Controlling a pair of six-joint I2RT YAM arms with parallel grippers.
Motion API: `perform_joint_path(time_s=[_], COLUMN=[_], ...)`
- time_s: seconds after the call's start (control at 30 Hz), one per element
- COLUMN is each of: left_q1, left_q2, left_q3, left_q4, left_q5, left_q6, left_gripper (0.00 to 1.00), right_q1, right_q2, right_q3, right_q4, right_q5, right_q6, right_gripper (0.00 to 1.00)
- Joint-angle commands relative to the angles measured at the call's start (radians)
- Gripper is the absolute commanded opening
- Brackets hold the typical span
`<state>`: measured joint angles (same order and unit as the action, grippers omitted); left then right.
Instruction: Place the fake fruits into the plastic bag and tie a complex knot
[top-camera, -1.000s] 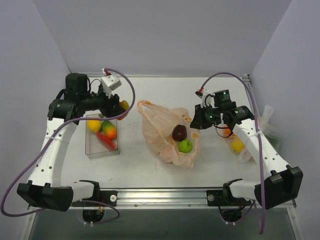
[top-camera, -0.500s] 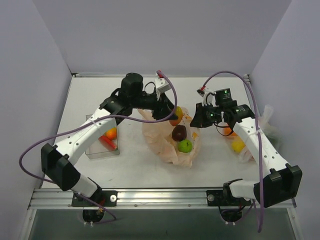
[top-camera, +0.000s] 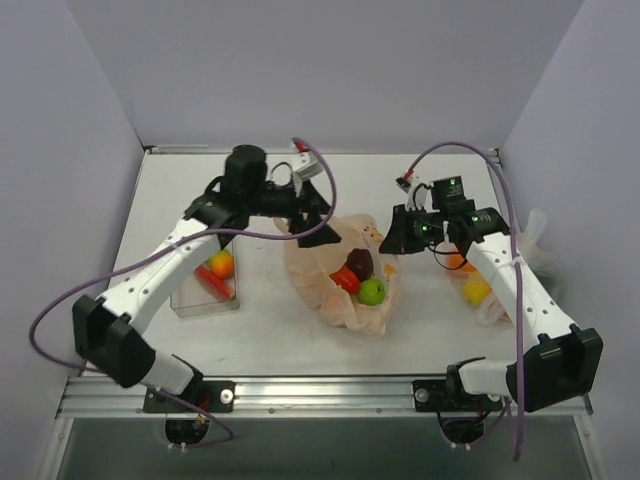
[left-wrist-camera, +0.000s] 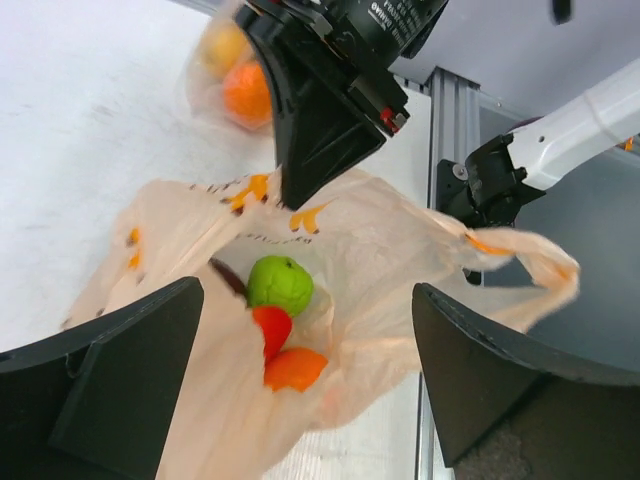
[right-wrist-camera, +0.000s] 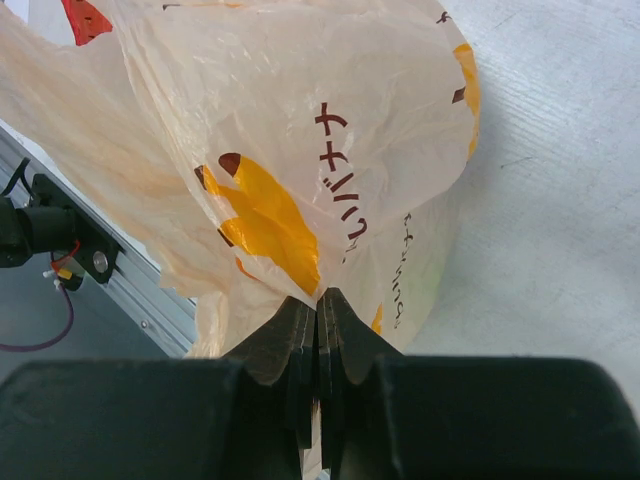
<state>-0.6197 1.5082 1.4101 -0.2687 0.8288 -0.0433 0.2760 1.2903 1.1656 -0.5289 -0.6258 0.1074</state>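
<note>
Currently, one plastic bag (top-camera: 305, 262) lies at the centre of the table (top-camera: 260, 330), mouth up. Seen from above, three fruits show inside it, close together: one maroon fruit (top-camera: 359, 264), one green fruit (top-camera: 372, 291) and one red-orange fruit (top-camera: 345, 281). In the left wrist view it cannot be told whether the red and orange parts are one fruit or two.

One clear tray (top-camera: 200, 300) stands to the left, well apart from the bag. Two fruits show in it, one round orange fruit (top-camera: 221, 264) and one long red fruit (top-camera: 212, 283); the left arm hides the rest. One clear bag (top-camera: 495, 300) lies at the right edge with two fruits showing inside, one orange and one yellow fruit (top-camera: 476, 290).

There are two grippers. The left gripper (top-camera: 322, 228) hangs over the far rim of the plastic bag, fingers spread wide and holding nothing. The right gripper (top-camera: 392, 240) is pressed together, pinching the film of the bag's right rim.

Half a second ago the left gripper carried an orange fruit above the bag. That fruit now lies inside, raising the visible count from two to three. The right gripper's pinch is unchanged.
</note>
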Motion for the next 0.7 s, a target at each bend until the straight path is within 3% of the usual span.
perform_joint_path(time_s=[0.0, 0.03, 0.07, 0.1, 0.13, 0.17, 0.2, 0.3, 0.4, 0.5, 0.67], left_q1=[0.184, 0.258, 0.400, 0.484, 0.545, 0.669, 0.713, 0.813, 0.865, 0.874, 0.813], left_q2=[-0.184, -0.218, -0.230, -0.235, -0.233, -0.229, -0.215, -0.178, -0.132, -0.054, -0.025], left_q3=[0.013, 0.023, 0.033, 0.052, 0.071, 0.102, 0.113, 0.112, 0.095, 0.075, -0.017], left_q4=[-0.133, -0.194, -0.348, -0.448, -0.545, -0.717, -0.801, -0.958, -0.934, -0.830, -0.646], left_q5=[0.179, 0.225, 0.330, 0.346, 0.342, 0.336, 0.305, 0.181, 0.100, -0.019, -0.199], left_q6=[0.077, 0.176, 0.248, 0.340, 0.534, 0.633, 0.842, 1.073, 1.074, 0.903, 0.767], left_gripper=[0.97, 0.97, 0.97, 0.97, 0.97, 0.96, 0.96, 0.92, 0.87, 0.84, 0.89], right_q1=[-0.004, -0.006, -0.006, -0.006, -0.006, -0.004, -0.006, -0.004, -0.004, -0.004, -0.004], right_q2=[-0.026, -0.028, -0.032, -0.032, -0.034, -0.031, -0.031, -0.025, -0.023, -0.026, -0.020], right_q3=[0.008, 0.002, -0.001, -0.004, -0.007, -0.009, -0.007, -0.006, -0.007, -0.015, -0.020], right_q4=[-0.014, -0.014, -0.014, -0.014, -0.014, -0.014, -0.014, -0.014, -0.014, -0.014, -0.016], right_q5=[-0.025, -0.020, -0.017, -0.017, -0.015, -0.017, -0.015, -0.012, -0.005, 0.003, 0.009], right_q6=[-0.003, -0.012, -0.017, -0.021, -0.023, -0.029, -0.029, -0.035, -0.038, -0.040, -0.044], right_gripper=[0.00, 0.00, 0.00, 0.00, 0.00, 0.00, 0.00, 0.00, 0.00, 0.00, 0.00])
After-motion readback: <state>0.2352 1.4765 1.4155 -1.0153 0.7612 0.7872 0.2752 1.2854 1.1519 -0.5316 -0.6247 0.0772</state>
